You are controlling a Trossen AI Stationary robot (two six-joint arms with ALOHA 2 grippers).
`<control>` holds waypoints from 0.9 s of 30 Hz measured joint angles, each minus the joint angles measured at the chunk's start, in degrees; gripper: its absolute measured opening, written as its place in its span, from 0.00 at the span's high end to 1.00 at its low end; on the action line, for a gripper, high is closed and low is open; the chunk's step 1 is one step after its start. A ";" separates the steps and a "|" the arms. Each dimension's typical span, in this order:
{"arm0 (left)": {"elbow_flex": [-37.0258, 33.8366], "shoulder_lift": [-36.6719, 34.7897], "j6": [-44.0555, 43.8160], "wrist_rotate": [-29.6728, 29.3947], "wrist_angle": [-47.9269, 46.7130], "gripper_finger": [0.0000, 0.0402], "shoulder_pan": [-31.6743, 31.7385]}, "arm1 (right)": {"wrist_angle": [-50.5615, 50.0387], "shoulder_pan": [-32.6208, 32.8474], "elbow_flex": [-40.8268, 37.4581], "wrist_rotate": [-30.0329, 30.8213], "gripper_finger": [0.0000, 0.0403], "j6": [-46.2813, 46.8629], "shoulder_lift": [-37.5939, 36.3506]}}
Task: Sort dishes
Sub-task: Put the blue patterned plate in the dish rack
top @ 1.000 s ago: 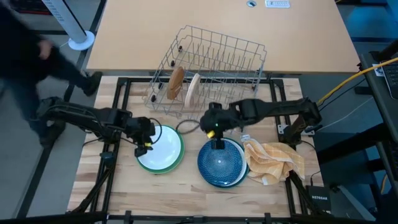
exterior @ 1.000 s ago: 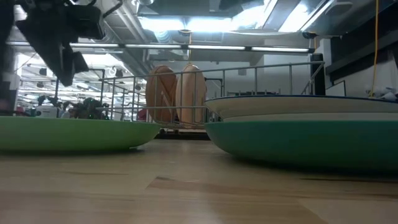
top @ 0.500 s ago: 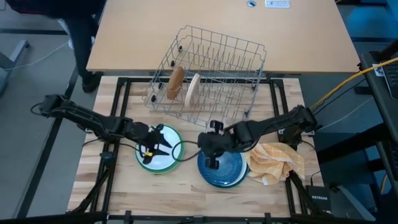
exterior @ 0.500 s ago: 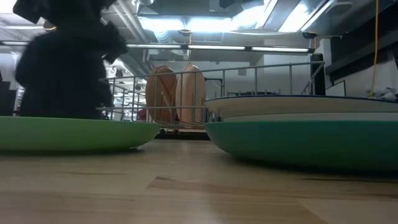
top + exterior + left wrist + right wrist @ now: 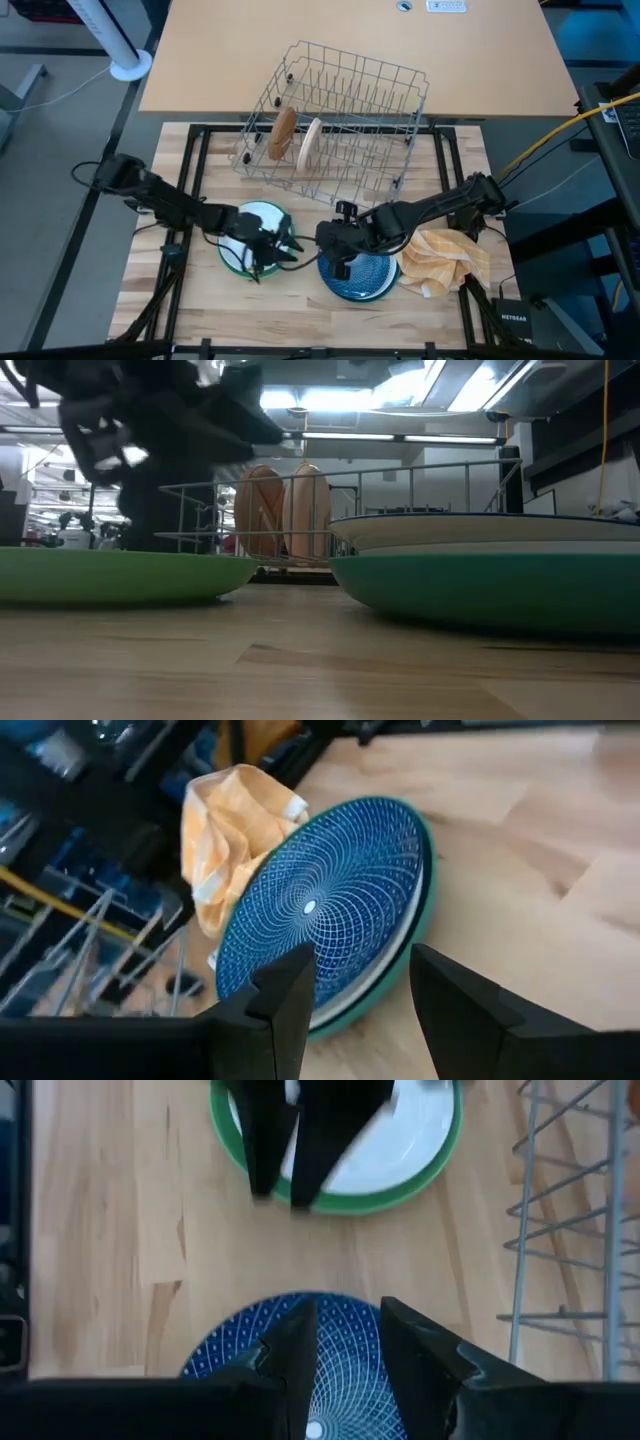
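A white plate [image 5: 262, 222] lies in a green plate [image 5: 232, 258] at the table's near left. A blue patterned plate [image 5: 365, 270] tops a stack with a teal plate [image 5: 490, 585] at the bottom, near centre. Two wood-coloured plates [image 5: 284, 132] stand on edge in the grey wire rack [image 5: 340, 110]. My left gripper [image 5: 278, 250] is open, low over the right rim of the green-and-white stack, pointing at the blue plate [image 5: 330, 900]. My right gripper [image 5: 338, 262] is open above the blue plate's left rim [image 5: 300, 1320], holding nothing.
A crumpled yellow checked cloth [image 5: 440, 258] lies just right of the blue stack. The rack stands at the table's far edge, reaching onto the tan desk [image 5: 350, 40] behind. Bare wood [image 5: 290, 310] runs along the near edge.
My left gripper has swung from the white plate's left side across it toward the right and near edge, rolling over. My right gripper has come from the blue plate's far side toward the near edge, over its left rim. A person at the far left has gone out of view.
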 joint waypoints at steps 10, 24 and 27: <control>13.54 16.77 10.88 -2.75 -2.76 0.61 0.41 | 0.04 -0.13 7.14 0.92 0.71 -0.64 -0.09; 16.53 17.48 13.10 -2.67 -12.33 0.61 0.00 | -2.54 -0.12 10.53 0.89 0.71 -2.38 -0.13; 16.53 17.48 13.20 -2.67 -11.07 0.62 0.72 | -2.51 -0.12 10.53 0.90 0.71 -2.38 -0.13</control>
